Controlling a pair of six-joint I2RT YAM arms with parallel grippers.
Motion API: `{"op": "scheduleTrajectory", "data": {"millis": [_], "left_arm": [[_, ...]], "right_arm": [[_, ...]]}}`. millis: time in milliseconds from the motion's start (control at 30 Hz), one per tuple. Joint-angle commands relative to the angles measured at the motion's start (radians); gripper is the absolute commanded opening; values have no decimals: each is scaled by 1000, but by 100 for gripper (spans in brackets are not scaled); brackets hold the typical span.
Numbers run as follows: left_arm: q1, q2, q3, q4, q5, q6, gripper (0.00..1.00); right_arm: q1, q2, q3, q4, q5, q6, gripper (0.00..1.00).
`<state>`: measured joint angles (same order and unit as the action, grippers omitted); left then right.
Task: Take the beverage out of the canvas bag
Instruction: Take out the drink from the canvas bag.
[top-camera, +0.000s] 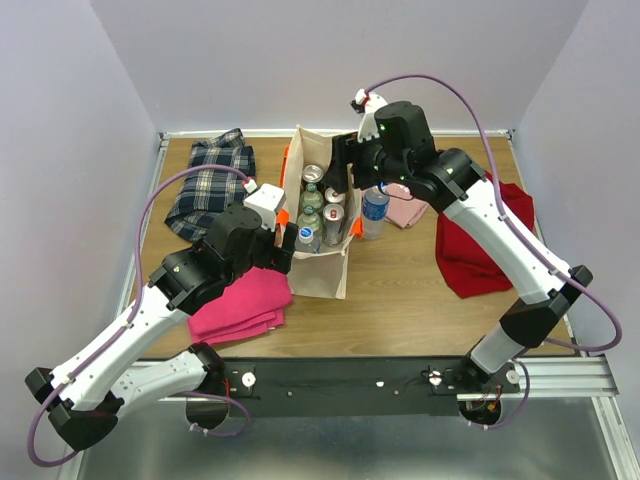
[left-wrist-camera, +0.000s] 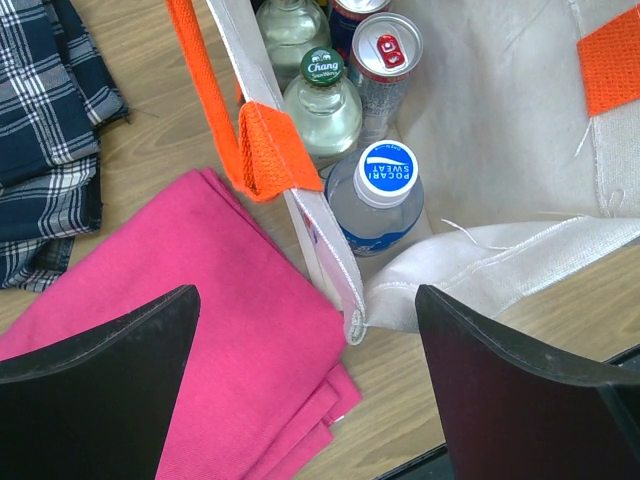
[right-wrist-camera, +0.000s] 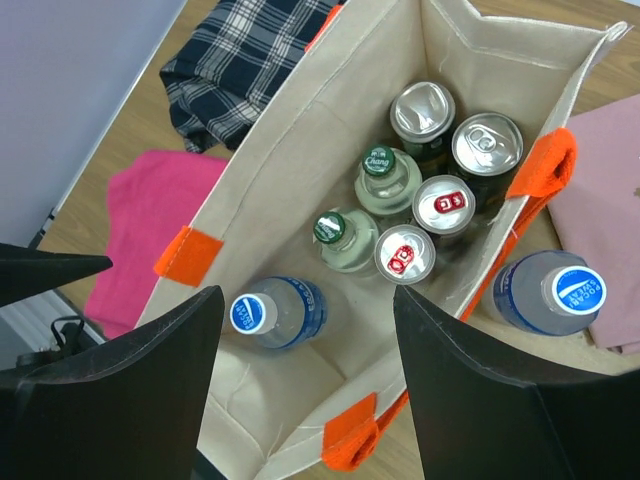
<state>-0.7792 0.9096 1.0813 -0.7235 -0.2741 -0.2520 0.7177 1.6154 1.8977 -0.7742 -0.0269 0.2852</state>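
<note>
The beige canvas bag (top-camera: 322, 270) with orange handles stands open mid-table. It holds several cans (right-wrist-camera: 430, 108), two green-capped glass bottles (right-wrist-camera: 378, 182) and a blue-capped Pocari Sweat bottle (right-wrist-camera: 275, 312). A second Pocari bottle (top-camera: 375, 210) stands on the table outside the bag's right side and also shows in the right wrist view (right-wrist-camera: 550, 292). My right gripper (top-camera: 345, 188) hovers open and empty above the bag's mouth (right-wrist-camera: 307, 295). My left gripper (top-camera: 288, 240) is open and empty at the bag's near-left corner (left-wrist-camera: 305, 300), with the bag's left wall (left-wrist-camera: 330, 260) beyond its fingertips.
A folded pink cloth (top-camera: 240, 305) lies against the bag's left side. A plaid cloth (top-camera: 210, 185) is at the back left. A pale pink cloth (top-camera: 405, 210) and a red cloth (top-camera: 480, 240) lie to the right. White walls enclose the table.
</note>
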Motion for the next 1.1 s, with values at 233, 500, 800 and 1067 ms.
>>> {"op": "scheduleTrajectory", "data": {"millis": [233,500,800,1067], "left_arm": [[-3,11,11,-11,-2,0,99],[-3,28,35,-5,-4,-1,99],[-3,35,55,2,3,-6,99],[-3,38,57,13,3,-9,99]], "right_arm": [[43,35,106,-163,478,46,80],[43,-219,-158,243,359,83,100],[43,-99,167,-157,457,97,100],[42,-65,199,-153,450,143,100]]}}
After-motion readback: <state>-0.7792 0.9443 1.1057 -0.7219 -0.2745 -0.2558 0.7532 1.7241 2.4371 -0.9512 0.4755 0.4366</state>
